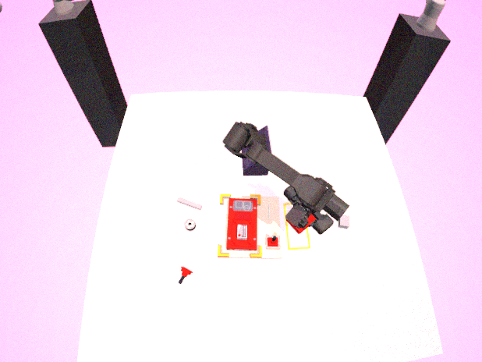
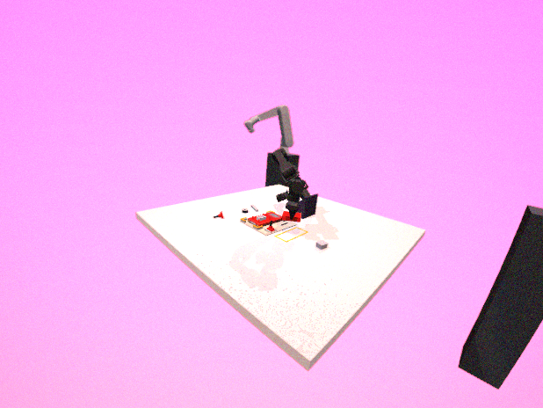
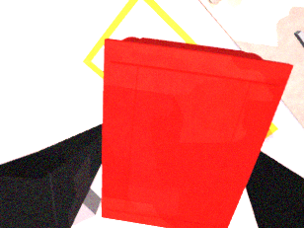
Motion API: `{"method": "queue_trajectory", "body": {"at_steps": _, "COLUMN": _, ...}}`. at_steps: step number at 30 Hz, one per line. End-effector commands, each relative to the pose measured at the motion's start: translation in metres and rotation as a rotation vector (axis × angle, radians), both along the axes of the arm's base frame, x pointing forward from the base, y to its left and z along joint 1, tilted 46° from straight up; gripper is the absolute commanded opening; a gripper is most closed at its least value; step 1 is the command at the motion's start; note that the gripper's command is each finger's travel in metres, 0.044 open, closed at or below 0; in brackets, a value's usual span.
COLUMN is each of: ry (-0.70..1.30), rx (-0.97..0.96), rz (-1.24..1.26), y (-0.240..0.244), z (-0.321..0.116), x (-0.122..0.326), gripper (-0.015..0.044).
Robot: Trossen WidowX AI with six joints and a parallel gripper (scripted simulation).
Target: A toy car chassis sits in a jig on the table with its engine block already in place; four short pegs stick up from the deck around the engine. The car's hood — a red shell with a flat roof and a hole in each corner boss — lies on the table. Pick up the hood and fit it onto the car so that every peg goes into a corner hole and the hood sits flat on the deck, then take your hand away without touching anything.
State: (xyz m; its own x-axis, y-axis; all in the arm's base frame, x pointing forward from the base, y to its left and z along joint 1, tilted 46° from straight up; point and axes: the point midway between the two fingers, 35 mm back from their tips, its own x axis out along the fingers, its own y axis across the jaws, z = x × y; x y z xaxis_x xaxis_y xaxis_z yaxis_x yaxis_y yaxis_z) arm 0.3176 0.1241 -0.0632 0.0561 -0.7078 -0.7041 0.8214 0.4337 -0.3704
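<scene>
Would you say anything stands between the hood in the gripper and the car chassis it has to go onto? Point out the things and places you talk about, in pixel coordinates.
Possibly: the small red piece with a black stick [image 1: 273,241] [image 2: 271,229] stands beside the chassis [image 1: 242,218] [image 2: 259,220], on the side facing the raised hood [image 1: 303,229] [image 2: 294,217] [image 3: 183,132].
</scene>
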Motion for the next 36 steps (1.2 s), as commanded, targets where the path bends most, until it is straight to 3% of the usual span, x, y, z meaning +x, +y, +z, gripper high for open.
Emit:
{"method": "queue_trajectory", "body": {"at_steps": 1, "ry": 0.037, "rx": -0.001, "rz": 0.038, "y": -0.009, "z": 0.012, "x": 0.005, "gripper": 0.0}}
{"method": "queue_trajectory", "body": {"at_steps": 36, "ry": 0.386, "rx": -0.021, "rz": 0.391, "y": -0.084, "z": 0.095, "x": 0.026, "gripper": 0.0}}
